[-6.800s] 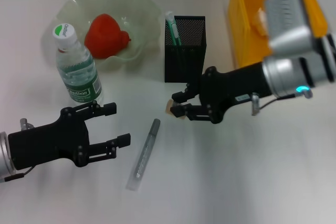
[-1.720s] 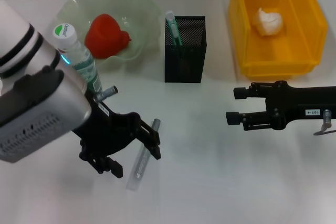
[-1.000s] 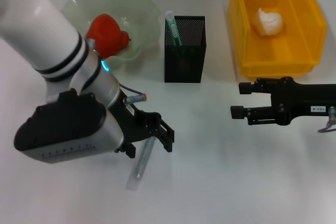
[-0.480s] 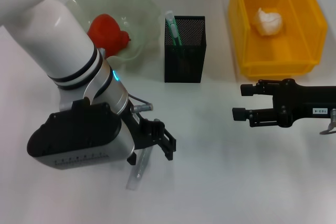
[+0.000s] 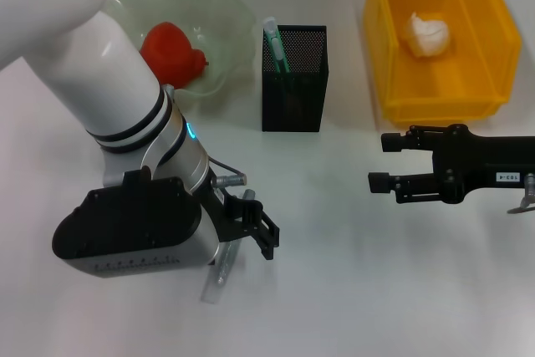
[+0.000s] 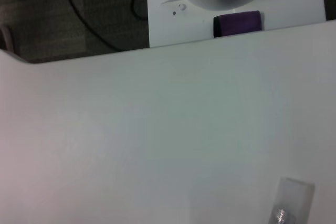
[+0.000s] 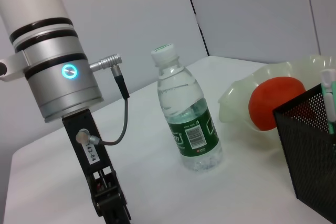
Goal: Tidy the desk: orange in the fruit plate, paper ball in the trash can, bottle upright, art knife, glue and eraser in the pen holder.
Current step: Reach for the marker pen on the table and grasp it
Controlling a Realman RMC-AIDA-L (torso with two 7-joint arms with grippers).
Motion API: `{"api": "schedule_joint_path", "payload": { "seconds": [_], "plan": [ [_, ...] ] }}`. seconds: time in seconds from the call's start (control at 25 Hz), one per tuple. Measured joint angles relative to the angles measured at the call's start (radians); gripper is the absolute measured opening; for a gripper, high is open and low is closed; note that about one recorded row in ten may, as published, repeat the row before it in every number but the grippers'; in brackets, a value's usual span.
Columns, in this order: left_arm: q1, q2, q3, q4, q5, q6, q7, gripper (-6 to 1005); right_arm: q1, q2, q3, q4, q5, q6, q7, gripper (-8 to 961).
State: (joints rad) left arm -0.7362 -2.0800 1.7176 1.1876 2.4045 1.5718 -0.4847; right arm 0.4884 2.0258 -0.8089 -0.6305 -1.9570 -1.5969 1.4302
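Note:
The grey glue (image 5: 214, 280) lies on the desk (image 5: 334, 290); my left gripper (image 5: 259, 227) is open, its fingers down around the stick's middle. The clear end of the glue (image 6: 292, 203) shows in the left wrist view. My right gripper (image 5: 378, 161) hangs open and empty at the right. The orange (image 5: 171, 52) rests in the fruit plate (image 5: 226, 14). The art knife (image 5: 274, 43) stands in the pen holder (image 5: 294, 89). The paper ball (image 5: 426, 33) lies in the trash can (image 5: 418, 106). The bottle (image 7: 188, 129) stands upright, hidden by my left arm in the head view. The eraser is out of view.
My bulky left arm (image 5: 109, 123) covers the desk's left part. The desk's near edge and the robot's base (image 6: 231, 3) show in the left wrist view. Bare tabletop lies between the two grippers.
The right gripper, earlier shut on a beige block by the pen holder, has pulled back right, open and empty. The left arm swung over and came down on the glue, hiding the bottle.

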Motion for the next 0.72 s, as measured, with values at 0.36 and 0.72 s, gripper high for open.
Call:
{"api": "schedule_joint_path", "payload": {
  "seconds": [0.36, 0.72],
  "plan": [
    [-0.003, 0.000, 0.021, -0.021, 0.001, -0.024, 0.000, 777, -0.004, 0.001, 0.001, 0.000, 0.001, 0.009, -0.022, 812],
    [-0.004, 0.000, 0.035, -0.023, -0.001, -0.041, -0.003, 772, -0.010, 0.001, 0.002, 0.000, 0.003, 0.010, -0.040, 812]
  ]
}}
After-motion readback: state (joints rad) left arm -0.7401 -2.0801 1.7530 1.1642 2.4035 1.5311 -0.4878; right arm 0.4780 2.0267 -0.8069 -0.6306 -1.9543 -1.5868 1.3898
